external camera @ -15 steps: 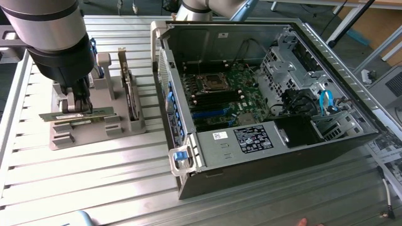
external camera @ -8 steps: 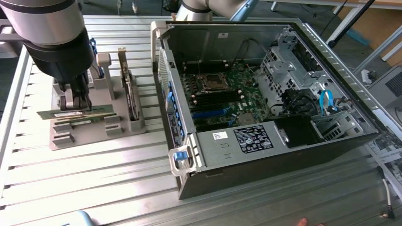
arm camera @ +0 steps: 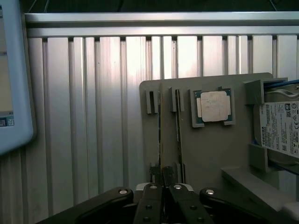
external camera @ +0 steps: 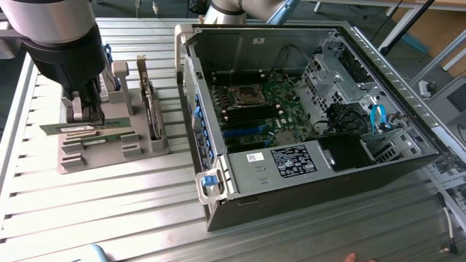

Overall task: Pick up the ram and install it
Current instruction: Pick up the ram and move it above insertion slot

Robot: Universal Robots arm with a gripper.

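The ram (external camera: pixel 62 130) is a thin green stick lying lengthwise at the grey holder (external camera: pixel 109 155) on the exterior view's left. My gripper (external camera: pixel 84 121) comes down on it from above and is shut on its top edge. In the wrist view the fingertips (arm camera: pixel 154 179) pinch the ram (arm camera: pixel 160 135), which shows edge-on in line with its slot. Whether it has risen out of the slot I cannot tell. A second green stick (external camera: pixel 102 140) lies in the neighbouring slot (arm camera: pixel 178 126).
The open computer case (external camera: pixel 218 60) with its motherboard (external camera: pixel 255 112) fills the exterior view's right. On the holder (arm camera: pixel 210 154) are an upright green expansion card (external camera: pixel 150 112), a square silver processor (arm camera: pixel 213 106) and a hard drive (arm camera: pixel 280 126). Ribbed metal table (external camera: pixel 109 218) lies all around.
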